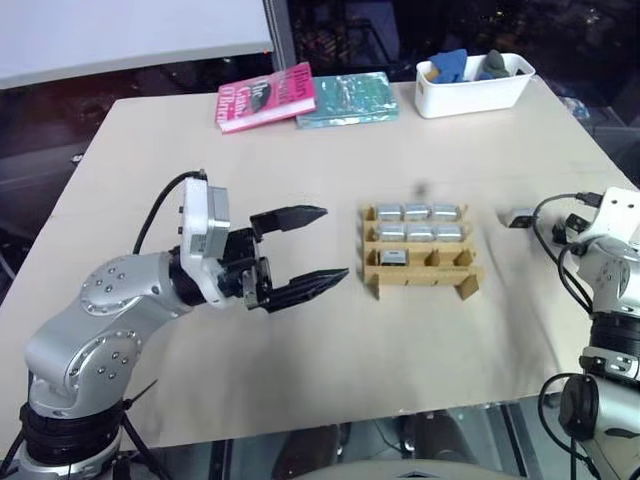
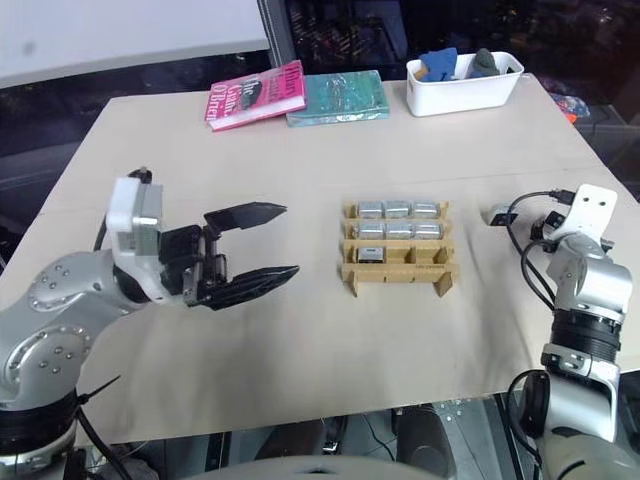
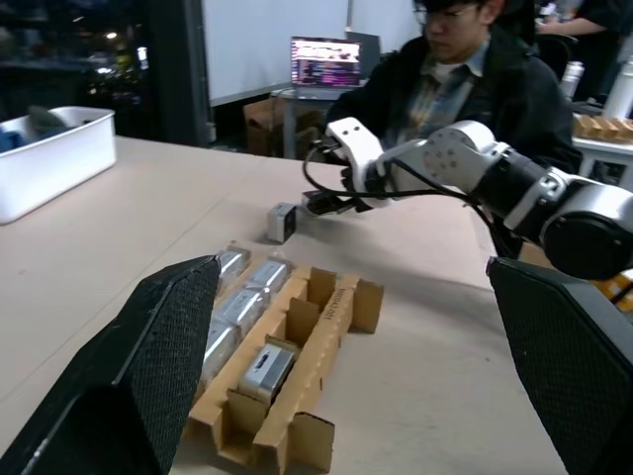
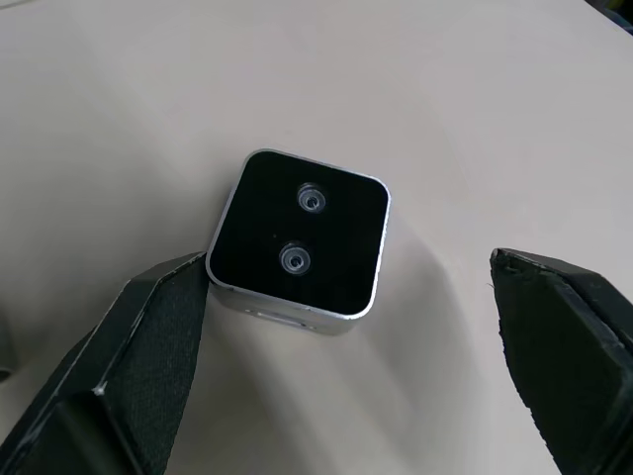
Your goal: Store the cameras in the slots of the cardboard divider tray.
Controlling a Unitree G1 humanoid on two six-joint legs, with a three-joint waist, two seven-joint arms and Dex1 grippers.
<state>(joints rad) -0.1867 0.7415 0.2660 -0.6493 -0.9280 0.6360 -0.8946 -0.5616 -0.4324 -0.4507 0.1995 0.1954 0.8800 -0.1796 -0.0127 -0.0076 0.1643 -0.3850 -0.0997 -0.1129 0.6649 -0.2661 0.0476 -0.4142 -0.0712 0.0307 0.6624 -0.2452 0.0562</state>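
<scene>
The cardboard divider tray (image 1: 420, 276) sits mid-table. Its back and middle rows each hold three silver cameras (image 1: 416, 212), and one more camera (image 1: 393, 258) fills the front row's left slot. Another camera (image 1: 519, 215) lies loose on the table to the tray's right; in the right wrist view its black face with two lens dots (image 4: 302, 242) points at me. My right gripper (image 4: 346, 265) is open around this camera, one fingertip (image 4: 173, 297) close to its corner. My left gripper (image 1: 335, 243) hovers open and empty to the left of the tray, pointing toward it.
A white bin (image 1: 470, 88) with blue items stands at the far right corner. A pink book (image 1: 265, 97) and a teal book (image 1: 347, 98) lie at the far edge. A person (image 3: 465, 69) sits beyond the table's right side.
</scene>
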